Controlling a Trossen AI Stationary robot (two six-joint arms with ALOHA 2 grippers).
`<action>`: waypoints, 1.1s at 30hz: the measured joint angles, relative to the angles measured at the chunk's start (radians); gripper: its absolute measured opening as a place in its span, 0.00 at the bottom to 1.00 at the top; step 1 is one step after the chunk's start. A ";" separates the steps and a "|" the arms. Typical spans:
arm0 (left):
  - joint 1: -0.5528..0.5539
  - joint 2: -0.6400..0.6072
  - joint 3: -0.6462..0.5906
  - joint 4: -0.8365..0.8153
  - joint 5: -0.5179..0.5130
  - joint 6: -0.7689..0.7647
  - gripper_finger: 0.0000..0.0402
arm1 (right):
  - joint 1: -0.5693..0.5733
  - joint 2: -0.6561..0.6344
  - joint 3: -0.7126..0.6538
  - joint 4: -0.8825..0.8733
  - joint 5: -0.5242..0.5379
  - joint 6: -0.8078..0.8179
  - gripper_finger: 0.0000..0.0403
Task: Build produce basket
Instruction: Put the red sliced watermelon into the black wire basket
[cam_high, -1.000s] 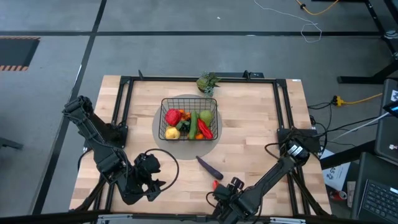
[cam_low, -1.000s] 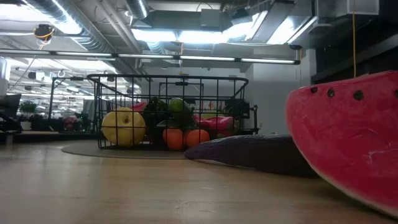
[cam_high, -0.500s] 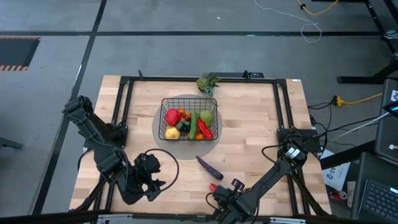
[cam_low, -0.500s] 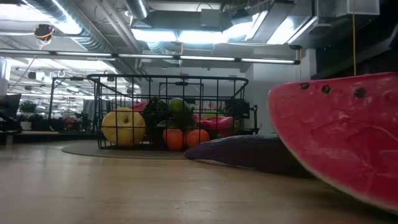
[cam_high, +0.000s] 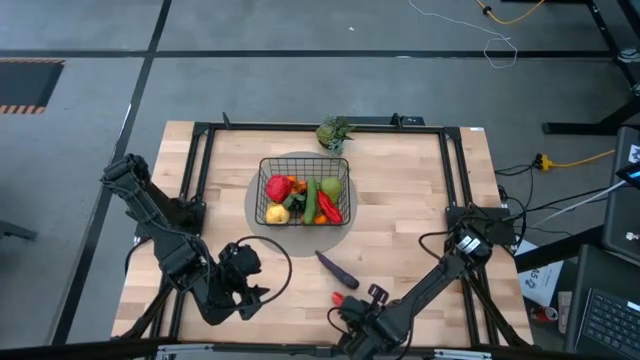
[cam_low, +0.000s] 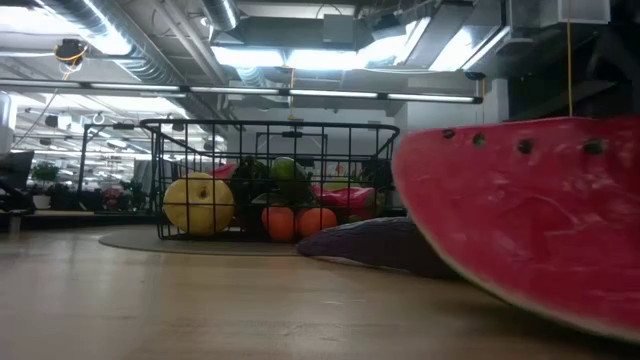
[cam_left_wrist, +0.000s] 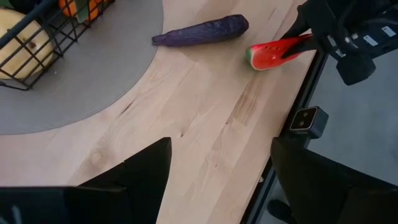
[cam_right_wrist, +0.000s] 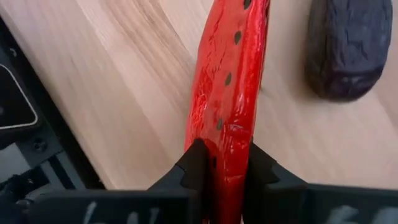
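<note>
Right gripper (cam_right_wrist: 221, 163) is clamping our watermelon slice (cam_right_wrist: 229, 74) edge-on at the lower centre of the high view, slice pointing long-ways toward the basket (cam_high: 305, 190) up-frame at centre, while the left gripper (cam_high: 243, 278) is waiting open lower left.

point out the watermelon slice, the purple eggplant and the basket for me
watermelon slice (cam_right_wrist: 227, 93), right wrist view, on its red seeded flesh
purple eggplant (cam_left_wrist: 202, 31), left wrist view, mid-body, lying on the wood
basket (cam_high: 304, 160), high view, on its far wire rim
</note>
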 joint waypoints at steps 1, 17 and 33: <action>0.000 0.000 0.000 0.000 -0.002 0.000 0.67 | -0.003 0.000 0.000 0.000 0.000 -0.024 0.11; 0.013 0.000 0.000 0.003 -0.025 0.000 0.67 | -0.164 -0.018 0.023 -0.004 0.087 -0.402 0.11; 0.013 0.000 0.000 0.005 -0.034 0.019 0.67 | -0.209 -0.077 0.502 -0.234 0.526 -0.731 0.11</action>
